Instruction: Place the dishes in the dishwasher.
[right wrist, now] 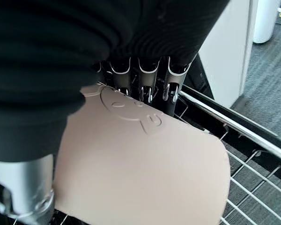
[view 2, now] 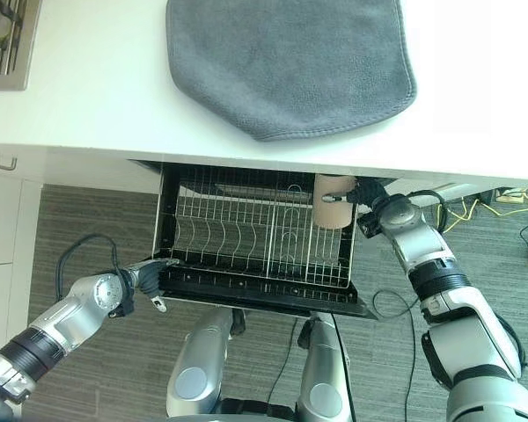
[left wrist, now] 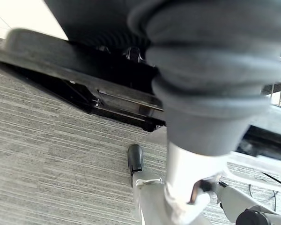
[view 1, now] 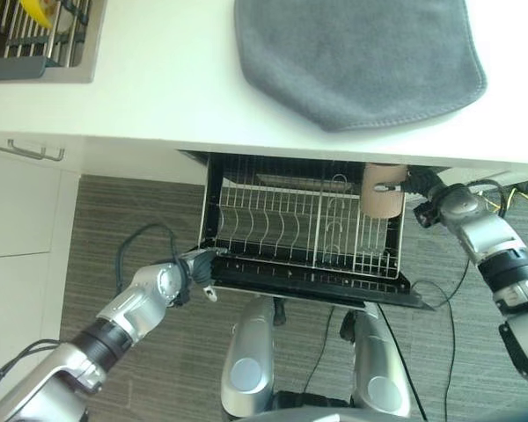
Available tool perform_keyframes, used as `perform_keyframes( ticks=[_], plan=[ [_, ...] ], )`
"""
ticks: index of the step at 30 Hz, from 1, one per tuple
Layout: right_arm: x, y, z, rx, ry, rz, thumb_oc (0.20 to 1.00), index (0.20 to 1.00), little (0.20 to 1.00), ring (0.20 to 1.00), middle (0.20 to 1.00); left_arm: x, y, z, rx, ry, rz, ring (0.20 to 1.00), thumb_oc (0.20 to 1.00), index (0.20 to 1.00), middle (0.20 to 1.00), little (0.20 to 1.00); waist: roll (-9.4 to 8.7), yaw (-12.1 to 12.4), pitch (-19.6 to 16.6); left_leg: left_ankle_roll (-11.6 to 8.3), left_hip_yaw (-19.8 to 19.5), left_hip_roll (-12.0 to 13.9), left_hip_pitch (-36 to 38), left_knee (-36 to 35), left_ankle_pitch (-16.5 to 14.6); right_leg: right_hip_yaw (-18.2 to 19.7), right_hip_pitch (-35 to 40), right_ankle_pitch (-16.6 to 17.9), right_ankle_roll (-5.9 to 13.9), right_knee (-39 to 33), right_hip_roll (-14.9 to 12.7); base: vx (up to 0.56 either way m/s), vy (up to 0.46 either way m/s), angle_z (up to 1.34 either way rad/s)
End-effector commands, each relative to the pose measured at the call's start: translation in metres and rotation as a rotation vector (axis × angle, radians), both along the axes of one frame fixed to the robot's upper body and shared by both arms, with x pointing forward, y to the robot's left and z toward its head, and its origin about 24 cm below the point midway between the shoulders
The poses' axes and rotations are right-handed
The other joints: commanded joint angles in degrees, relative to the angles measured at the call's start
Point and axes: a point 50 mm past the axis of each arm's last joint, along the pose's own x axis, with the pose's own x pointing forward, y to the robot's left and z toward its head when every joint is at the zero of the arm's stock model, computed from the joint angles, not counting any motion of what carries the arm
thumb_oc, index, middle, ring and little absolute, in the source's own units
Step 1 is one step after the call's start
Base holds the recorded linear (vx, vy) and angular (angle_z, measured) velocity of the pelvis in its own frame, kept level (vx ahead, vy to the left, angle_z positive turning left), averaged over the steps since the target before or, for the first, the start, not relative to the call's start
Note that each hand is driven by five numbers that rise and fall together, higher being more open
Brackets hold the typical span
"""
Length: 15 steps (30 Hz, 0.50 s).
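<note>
A black dishwasher drawer (view 1: pixel 317 283) stands pulled out from under the white counter, with an empty wire rack (view 1: pixel 282 230) inside. My right hand (view 1: pixel 420 195) is shut on a beige cup (view 1: pixel 380 195), gripped at its side with the thumb opposite the fingers (right wrist: pixel 145 82). The cup (right wrist: pixel 145 173) hangs over the rack's far right corner, just under the counter edge. My left hand (view 1: pixel 196 266) rests at the drawer's front left corner, against its black rim (left wrist: pixel 61 56).
A grey cloth mat (view 1: pixel 361 57) lies on the white counter (view 1: pixel 158 79) above the drawer. A sink with a wire drainer (view 1: pixel 35 40) sits at the far left. White cabinets with a bar handle (view 1: pixel 26 151) stand left of the dishwasher, above grey carpet.
</note>
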Motion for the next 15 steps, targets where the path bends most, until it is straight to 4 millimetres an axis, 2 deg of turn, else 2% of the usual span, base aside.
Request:
perform_keyframes(
  ticks=[1,9,15],
  plan=[
    [0.01,0.01,0.043,0.015,-0.138,0.016,0.2,0.2,0.2,0.2,0.2,-0.023,-0.017,-0.041,-0.086,0.166,0.041,1.0,1.0,1.0,1.0,1.0,-0.57,0.3,-1.3,-5.25,-5.8,4.7,-8.7,5.0,3.8,-2.5,3.7,-11.1,1.4,5.6,-2.1,-0.03,0.065,0.01],
    [0.019,0.002,0.036,0.028,-0.063,-0.083,0.2,0.2,0.2,0.2,0.2,-0.017,-0.026,-0.037,-0.118,0.131,0.029,1.0,1.0,1.0,1.0,1.0,0.72,0.7,-1.3,-4.75,-6.3,4.0,-9.0,4.8,3.4,-1.9,-0.2,-11.4,1.12,8.7,-2.3,-0.01,0.034,0.01],
    [0.019,-0.007,0.02,0.0,0.0,-0.148,0.2,0.2,0.2,0.2,0.2,-0.015,-0.032,-0.036,-0.141,0.11,0.034,1.0,1.0,1.0,1.0,1.0,1.43,0.7,-1.3,-4.31,-6.1,3.7,-9.6,4.7,3.1,-1.9,-3.0,-11.6,1.01,10.7,-2.5,-0.02,0.036,0.0]
  ],
)
